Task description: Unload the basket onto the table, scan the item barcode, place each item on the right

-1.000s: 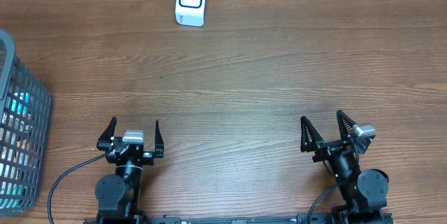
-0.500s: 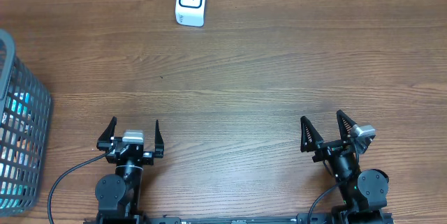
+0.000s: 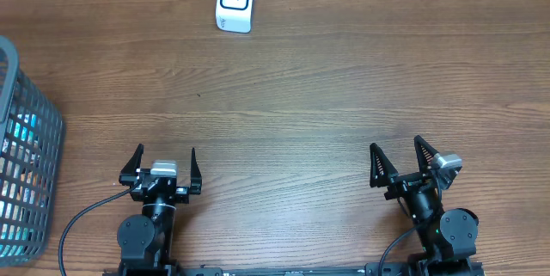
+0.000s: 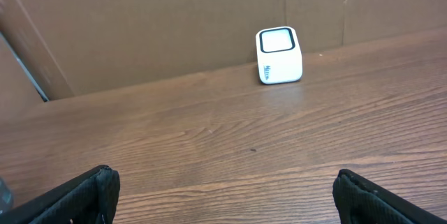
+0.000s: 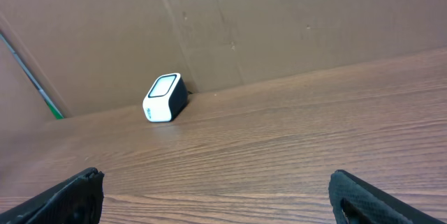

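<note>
Jaws of the left gripper (image 3: 166, 151) and right gripper (image 3: 395, 144) stand spread wide, holding nothing, both at the wooden table's (image 3: 301, 95) near edge. White barcode scanner (image 3: 235, 2) stands at the far edge against a cardboard wall (image 4: 140, 21). Grey basket (image 3: 43, 130) at the left edge holds coloured items (image 3: 24, 128), indistinct through its mesh.

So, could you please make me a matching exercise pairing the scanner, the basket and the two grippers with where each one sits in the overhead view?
1. scanner
2. basket
3. left gripper
4. right gripper

A. near side, on the right, open
B. far side, left of centre
C. extreme left, cut off by the frame
D. near side, on the left, open

Pairs: 1-B, 2-C, 3-D, 4-A
</note>
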